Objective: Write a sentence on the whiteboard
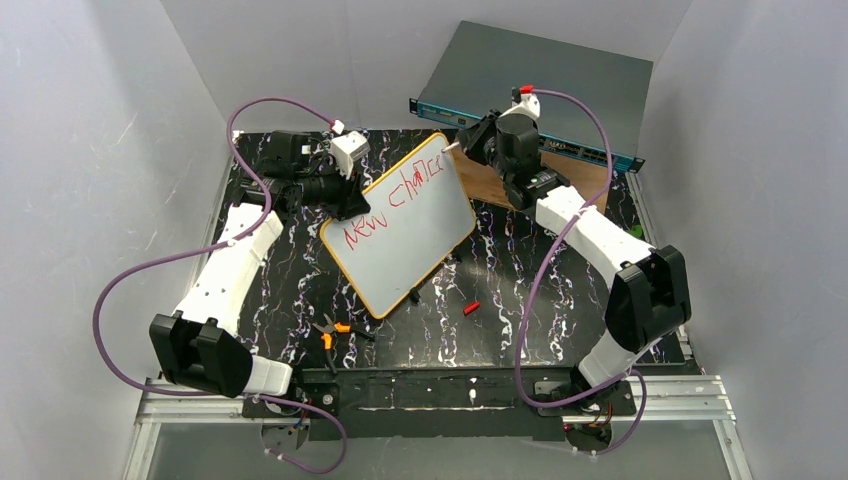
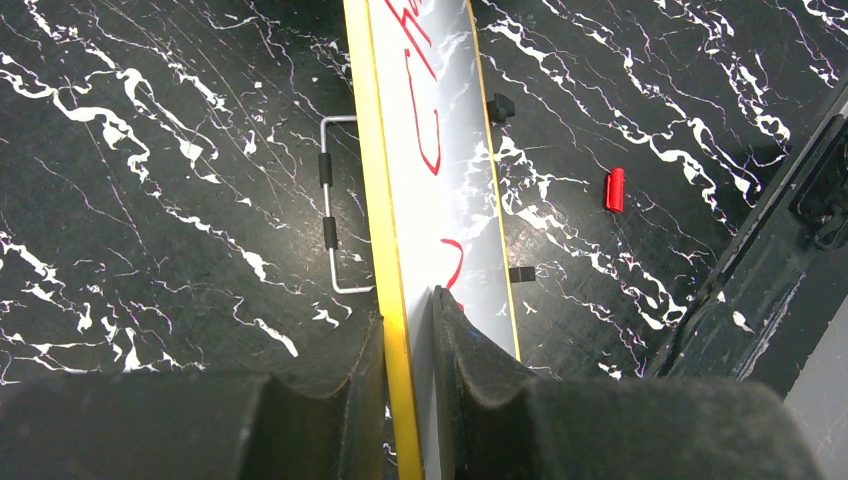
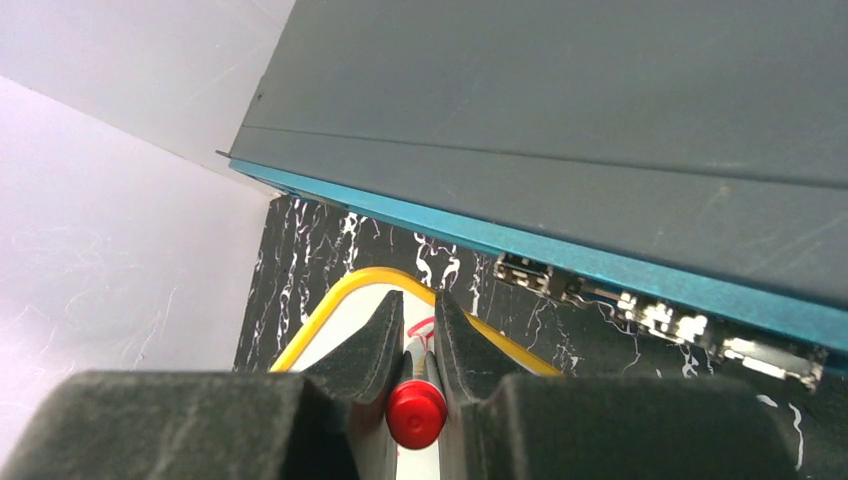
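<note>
The whiteboard (image 1: 410, 245), orange-rimmed, stands tilted at the table's middle. The sentence (image 1: 392, 203) reads about "NEW CHANCE" in red along its upper edge. My left gripper (image 1: 338, 193) is shut on the board's upper-left rim. In the left wrist view (image 2: 410, 325) one finger is behind the rim (image 2: 375, 150) and one on the white face, with red strokes (image 2: 432, 150) beyond. My right gripper (image 1: 462, 146) is shut on a red-ended marker (image 3: 416, 412), whose tip meets the board's top corner (image 3: 322, 308) beside a red stroke (image 3: 424, 326).
A red marker cap (image 1: 471, 307) lies on the black marbled table, also in the left wrist view (image 2: 615, 189). Orange-handled pliers (image 1: 330, 332) lie front left. A brown wooden board (image 1: 488, 182) and a grey-blue rack unit (image 1: 545, 85) sit behind the right gripper. A wire stand (image 2: 328, 205) sticks out behind the board.
</note>
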Tool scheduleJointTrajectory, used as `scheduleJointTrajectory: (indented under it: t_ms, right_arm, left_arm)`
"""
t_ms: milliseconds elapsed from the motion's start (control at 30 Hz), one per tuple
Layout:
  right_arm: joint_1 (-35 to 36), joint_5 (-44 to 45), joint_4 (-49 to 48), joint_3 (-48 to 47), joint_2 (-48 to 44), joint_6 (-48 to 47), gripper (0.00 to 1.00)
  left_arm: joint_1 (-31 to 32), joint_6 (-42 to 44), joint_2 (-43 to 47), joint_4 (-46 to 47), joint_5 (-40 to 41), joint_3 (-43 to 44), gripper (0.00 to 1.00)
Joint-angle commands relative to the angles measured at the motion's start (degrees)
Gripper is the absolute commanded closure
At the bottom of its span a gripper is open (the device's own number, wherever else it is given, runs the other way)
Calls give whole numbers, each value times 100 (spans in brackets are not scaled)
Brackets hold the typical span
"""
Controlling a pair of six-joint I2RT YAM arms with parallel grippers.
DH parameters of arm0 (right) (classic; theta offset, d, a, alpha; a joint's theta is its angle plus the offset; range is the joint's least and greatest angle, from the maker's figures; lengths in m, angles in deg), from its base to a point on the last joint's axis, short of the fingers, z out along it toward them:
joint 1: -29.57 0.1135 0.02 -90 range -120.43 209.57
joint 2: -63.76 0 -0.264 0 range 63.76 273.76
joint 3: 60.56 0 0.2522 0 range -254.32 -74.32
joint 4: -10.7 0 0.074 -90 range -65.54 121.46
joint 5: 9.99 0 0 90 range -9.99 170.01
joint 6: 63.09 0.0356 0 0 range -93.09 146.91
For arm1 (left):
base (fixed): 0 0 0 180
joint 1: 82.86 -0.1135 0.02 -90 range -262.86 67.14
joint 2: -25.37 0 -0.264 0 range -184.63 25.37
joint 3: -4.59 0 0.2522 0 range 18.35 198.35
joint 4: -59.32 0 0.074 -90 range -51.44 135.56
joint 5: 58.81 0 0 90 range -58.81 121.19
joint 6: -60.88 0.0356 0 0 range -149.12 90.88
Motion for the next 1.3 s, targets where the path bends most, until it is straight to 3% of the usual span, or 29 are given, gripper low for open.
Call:
scheduleJointTrajectory:
  t_ms: [0,1267]
  right_arm:
    - [79,130,-68,200,-148,22,99]
    - [-79,333,179,486,-198,-144,99]
  left_arm:
    - [41,479,-9,93,158,165,100]
    - [49,497,28,85,117,164,100]
